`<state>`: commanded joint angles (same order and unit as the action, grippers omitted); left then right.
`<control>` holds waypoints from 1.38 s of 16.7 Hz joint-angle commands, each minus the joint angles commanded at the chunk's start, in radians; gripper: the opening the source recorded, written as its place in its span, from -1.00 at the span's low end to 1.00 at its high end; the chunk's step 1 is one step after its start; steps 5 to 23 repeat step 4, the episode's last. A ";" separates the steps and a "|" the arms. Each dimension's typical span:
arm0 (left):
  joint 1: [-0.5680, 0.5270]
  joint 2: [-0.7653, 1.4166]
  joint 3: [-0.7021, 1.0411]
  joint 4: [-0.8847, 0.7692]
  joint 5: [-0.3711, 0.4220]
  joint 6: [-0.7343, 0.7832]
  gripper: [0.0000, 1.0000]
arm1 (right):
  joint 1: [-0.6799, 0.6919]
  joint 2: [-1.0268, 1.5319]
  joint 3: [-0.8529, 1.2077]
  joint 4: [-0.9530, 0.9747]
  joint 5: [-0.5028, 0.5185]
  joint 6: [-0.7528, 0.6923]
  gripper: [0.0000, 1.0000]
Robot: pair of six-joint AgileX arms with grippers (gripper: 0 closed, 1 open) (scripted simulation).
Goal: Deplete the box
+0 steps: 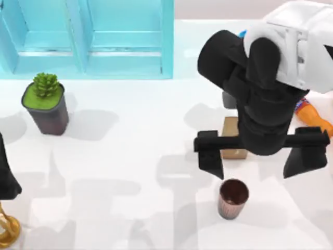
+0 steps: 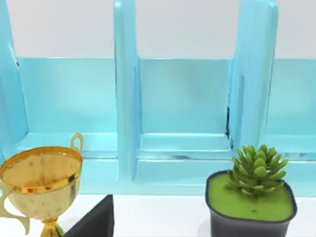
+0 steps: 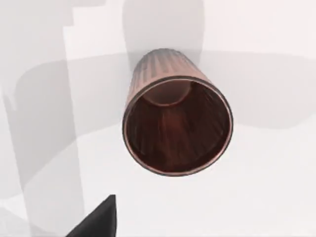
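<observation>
Top view: my right pincer [image 1: 261, 156] hangs wide open above the box [image 1: 232, 136], which sits right of centre on the surface [image 1: 130, 172], behind the ribbed cup [image 1: 232, 198]. I judge it light, rigid cardboard; grip opposite side faces.

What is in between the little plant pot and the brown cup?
Only bare white table. The top view shows nothing lying between the plant pot and the cup.
</observation>
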<state>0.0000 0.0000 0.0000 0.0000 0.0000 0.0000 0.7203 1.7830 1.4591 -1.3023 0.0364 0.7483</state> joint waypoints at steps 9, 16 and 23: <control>0.000 0.000 0.000 0.000 0.000 0.000 1.00 | -0.003 -0.020 0.057 -0.062 0.000 -0.003 1.00; 0.000 0.000 0.000 0.000 0.000 0.000 1.00 | -0.003 -0.020 0.057 -0.062 0.000 -0.003 1.00; 0.000 0.000 0.000 0.000 0.000 0.000 1.00 | -0.003 -0.020 0.057 -0.062 0.000 -0.003 1.00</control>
